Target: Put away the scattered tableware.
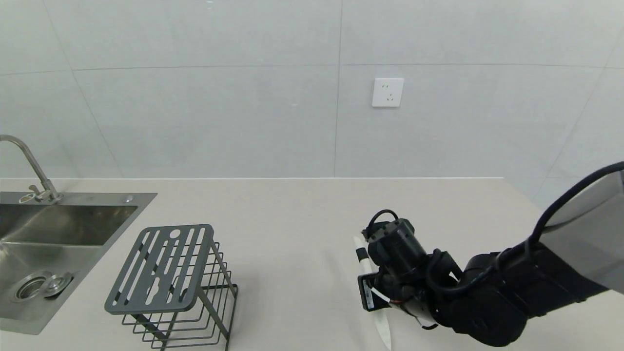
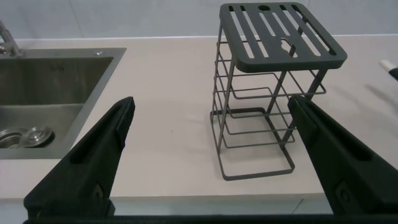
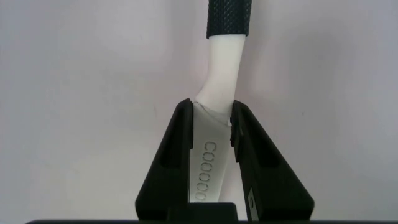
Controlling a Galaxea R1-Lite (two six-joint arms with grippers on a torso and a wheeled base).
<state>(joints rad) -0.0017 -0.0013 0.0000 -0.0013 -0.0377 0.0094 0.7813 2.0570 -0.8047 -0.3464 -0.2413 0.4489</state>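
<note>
Your right end effector [image 3: 211, 115] clamps its fingers on the lone white knife [image 1: 383, 325], low on the desk [image 1: 292, 214] at about 5 o'clock. Whether the knife rests on the surface or hangs just clear of it cannot be told. Your left end effector [image 2: 211, 106] hangs wide open, facing the single slotted wire rack [image 1: 165, 273] at 7 o'clock. By this evidence the tidying is at its start: one knife gripped, none stowed in the rack yet. Also counted: one sink [image 1: 97, 197] at 9 o'clock, one tap [image 1: 29, 161], one wall socket [image 1: 387, 92] at 12.
</note>
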